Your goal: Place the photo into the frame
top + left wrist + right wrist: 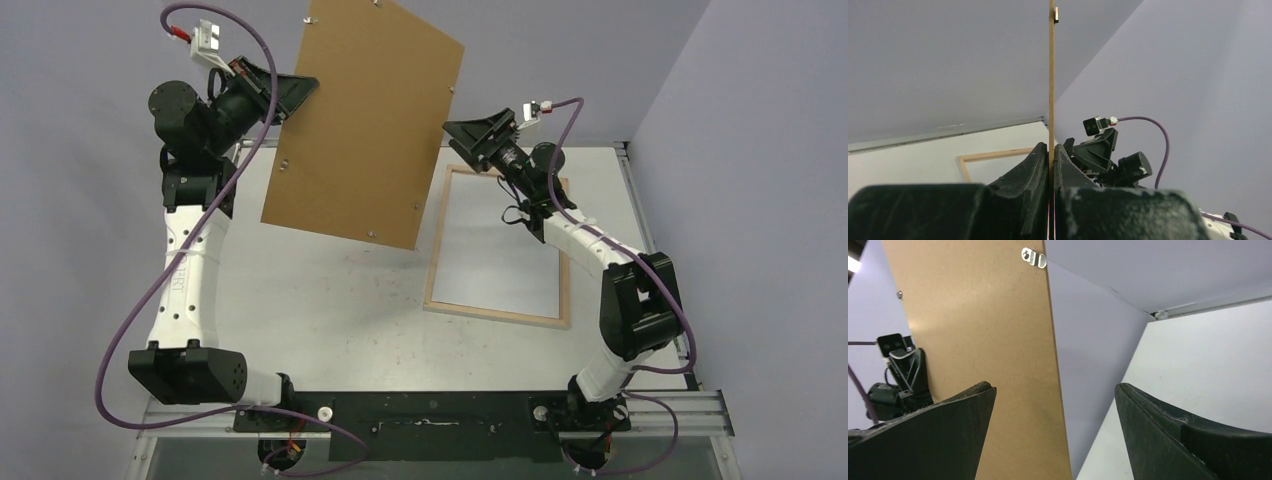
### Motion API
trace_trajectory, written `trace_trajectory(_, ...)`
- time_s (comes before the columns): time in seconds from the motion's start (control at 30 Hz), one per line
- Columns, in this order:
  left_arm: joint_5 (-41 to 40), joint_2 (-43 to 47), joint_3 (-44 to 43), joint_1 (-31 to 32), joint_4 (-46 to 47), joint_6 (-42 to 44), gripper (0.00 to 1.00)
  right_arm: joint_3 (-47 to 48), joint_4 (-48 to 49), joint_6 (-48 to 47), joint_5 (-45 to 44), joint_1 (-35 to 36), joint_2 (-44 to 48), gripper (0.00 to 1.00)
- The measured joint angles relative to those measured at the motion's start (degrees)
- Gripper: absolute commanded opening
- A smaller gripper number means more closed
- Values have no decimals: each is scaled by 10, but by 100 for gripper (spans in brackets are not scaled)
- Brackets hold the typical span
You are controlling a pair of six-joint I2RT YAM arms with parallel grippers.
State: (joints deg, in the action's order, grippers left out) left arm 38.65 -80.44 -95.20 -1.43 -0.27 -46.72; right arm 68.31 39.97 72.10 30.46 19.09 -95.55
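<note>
The frame point(497, 315) lies on the table point(330, 290) below my right gripper point(457, 142), which gapes empty beside the raised hardboard backing point(365, 120) pinched edgewise in my left gripper point(1052, 150); I should park it clear of the frame.

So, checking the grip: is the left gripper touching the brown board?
Touching: the left wrist view shows the brown board edge-on, clamped in the shut left gripper.

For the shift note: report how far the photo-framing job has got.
Done: the hardboard backing is off the frame, which lies on the table. In hand: the left gripper is shut on the backing's edge, holding it aloft; the right gripper is open beside it, empty. Left: no photo is recognisable, so placing it and refitting the backing appear undone.
</note>
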Motion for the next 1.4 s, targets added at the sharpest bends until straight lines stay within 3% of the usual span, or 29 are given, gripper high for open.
trace_trajectory(0.2,12,-4,0,2,47,-55,0,-2,36,33,-42,-15,-2,91)
trace_trajectory(0.27,15,-5,0,2,57,-66,0,-1,24,33,-66,-23,-2,77)
trace_trajectory(0.37,21,-8,0,3,76,-81,0,11,4,35,-99,-30,-2,65)
trace_trajectory(0.53,27,-9,2,6,99,-95,0,67,-75,31,-135,-33,-2,73)
trace_trajectory(0.8,38,-9,18,28,124,-79,0,204,-302,-63,-168,-35,-3,74)
trace_trajectory(1.1,47,-10,36,36,129,-51,0,213,-416,-111,-174,-33,-3,75)
trace_trajectory(1.4,28,-10,52,41,160,-70,0,274,-525,-240,-159,-25,-3,81)
